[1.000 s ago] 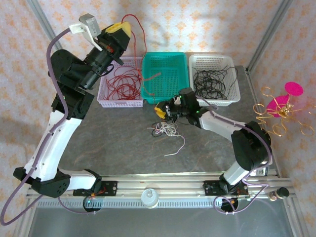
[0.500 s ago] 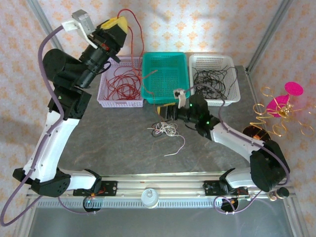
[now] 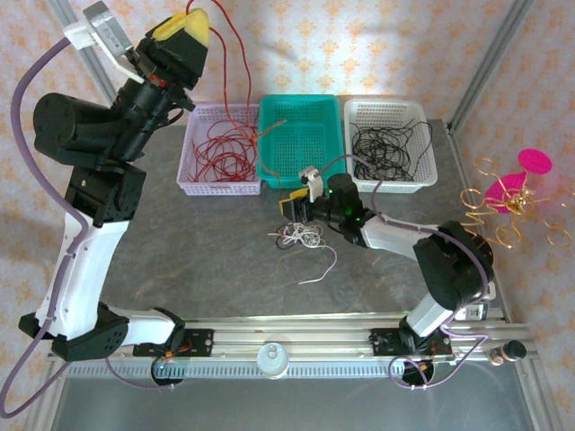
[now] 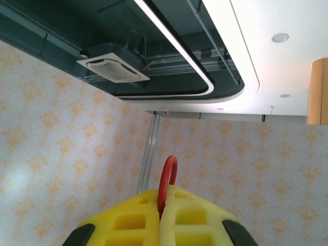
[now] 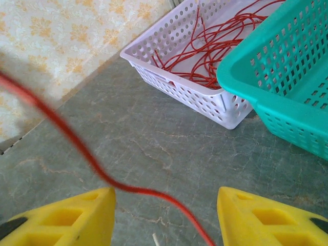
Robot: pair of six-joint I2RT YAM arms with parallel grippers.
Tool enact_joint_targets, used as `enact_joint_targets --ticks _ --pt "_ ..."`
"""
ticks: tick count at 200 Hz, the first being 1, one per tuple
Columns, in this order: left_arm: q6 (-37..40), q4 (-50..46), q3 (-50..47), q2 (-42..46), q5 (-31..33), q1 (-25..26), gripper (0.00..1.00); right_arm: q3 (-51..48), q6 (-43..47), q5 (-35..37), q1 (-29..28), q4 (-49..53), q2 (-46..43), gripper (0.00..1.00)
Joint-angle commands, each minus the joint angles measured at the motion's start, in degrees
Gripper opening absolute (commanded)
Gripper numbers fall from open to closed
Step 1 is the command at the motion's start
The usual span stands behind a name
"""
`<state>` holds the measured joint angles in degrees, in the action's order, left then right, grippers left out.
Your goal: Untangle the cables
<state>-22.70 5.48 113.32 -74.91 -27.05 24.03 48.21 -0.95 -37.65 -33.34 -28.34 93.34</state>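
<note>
I'm keeping one red cable (image 4: pixel 167 174) clenched in the left gripper (image 3: pixel 182 29), which is hanging high over the back left corner of the table (image 3: pixel 207 251), with the strand trailing down toward the baskets. The right gripper (image 3: pixel 295 205) is sitting low, just beside the clump (image 3: pixel 301 236). Its jaws are apart and the red strand is running loose between them, not pinched.

I'm judging the job well past halfway. Red cables (image 3: pixel 220 153) are lying in the lilac basket (image 3: pixel 220 187), black cables (image 3: pixel 386 144) are in the white basket (image 3: pixel 395 184), and the green basket (image 3: pixel 301 101) is looking nearly bare. What's remaining is the small clump on the table, mostly white strands with a little black. I can't tell whether the raised red cable is free of it yet.
</note>
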Motion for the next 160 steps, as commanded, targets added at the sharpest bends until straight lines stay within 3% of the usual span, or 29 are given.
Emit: enact_joint_targets --ticks 1,33,59,74,119,160 --pt "-1.21 2.37 2.5 0.47 -1.96 0.13 0.0 3.12 1.03 -0.94 -0.32 -3.68 3.48 0.52" --pt "-0.98 1.58 3.04 1.01 -1.78 0.13 0.0 8.27 0.06 1.57 -1.29 -2.97 9.3 0.4" --pt "0.29 -0.63 3.36 1.63 -0.96 0.09 0.0 10.62 -0.5 10.0 -1.2 0.14 9.93 0.11" --pt "1.16 -3.13 3.29 2.17 0.5 0.07 0.0 10.56 -0.29 15.38 -0.91 1.68 7.62 0.0" --pt "3.54 -13.71 0.33 4.12 6.81 0.01 0.0 11.97 0.31 16.81 -0.23 7.53 -1.54 0.0" --pt "7.66 -26.92 -11.46 9.73 23.17 -0.88 0.0 12.17 1.32 20.66 -0.29 14.8 -8.9 0.0"
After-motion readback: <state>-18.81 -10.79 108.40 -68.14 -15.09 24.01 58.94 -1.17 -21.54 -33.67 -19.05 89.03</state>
